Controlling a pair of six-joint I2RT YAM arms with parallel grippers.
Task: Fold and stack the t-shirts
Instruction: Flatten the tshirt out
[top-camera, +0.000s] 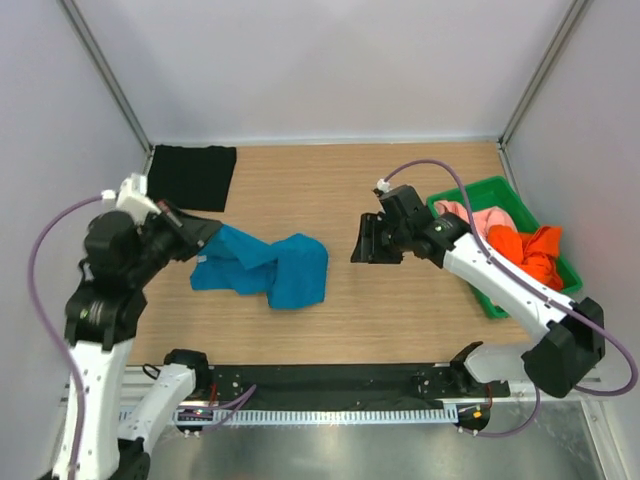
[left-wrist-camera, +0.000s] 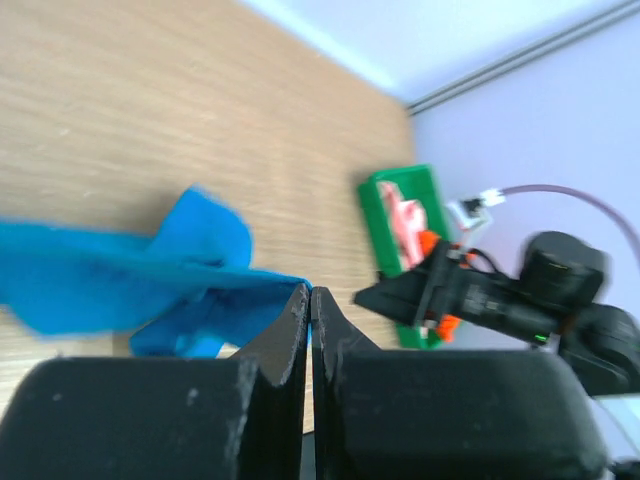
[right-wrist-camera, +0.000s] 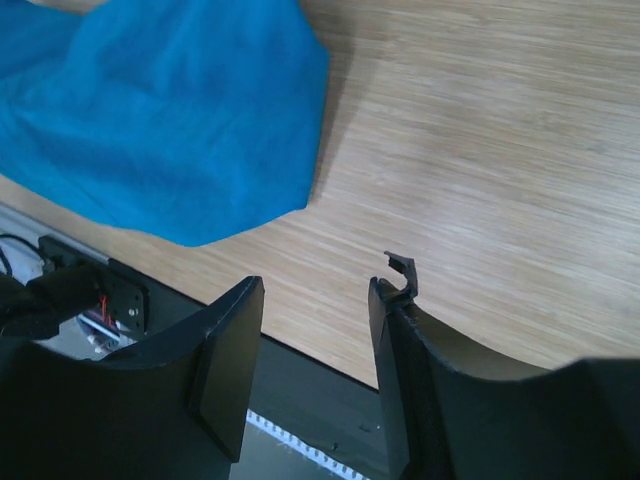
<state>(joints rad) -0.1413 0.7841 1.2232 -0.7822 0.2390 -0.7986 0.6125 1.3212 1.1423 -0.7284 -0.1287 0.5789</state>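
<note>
At the left pincer (top-camera: 208, 236): pressed together, clamped on a thin edge of the crumpled teal-blue cloth t-shirt (top-camera: 265, 265), at its 9 o'clock end in the top view. In the left wrist view, a sliver of blue caught between the closed fingers. At the right pincer (top-camera: 372, 252): apart, gripping nothing, hovering over the bare wooden bench (top-camera: 330, 180).

From the right pincer, teal-blue cloth t-shirt at 9 o'clock, near but not touching, its bunched 3 o'clock end closest. Long axis roughly 9 to 3 o'clock, stretched between the two pincers: one end gripped, the other free and nearer the right arm. Probably calls for a reach toward 9 o'clock to take that free end and draw the cloth out flat.

As for looks: rumpled, twisted at the middle into two lobes, no collar or sleeve told apart, left of centre, the gripped end lifted and the rest lying on the bench.

Further out: a flat folded black cloth t-shirt (top-camera: 190, 177) at the 11 o'clock corner, well apart. At 3 o'clock of the right pincer, an orange cloth t-shirt (top-camera: 530, 255) and a pink cloth t-shirt (top-camera: 490, 218) heaped unfolded in a green plastic tray (top-camera: 468, 190).
</note>
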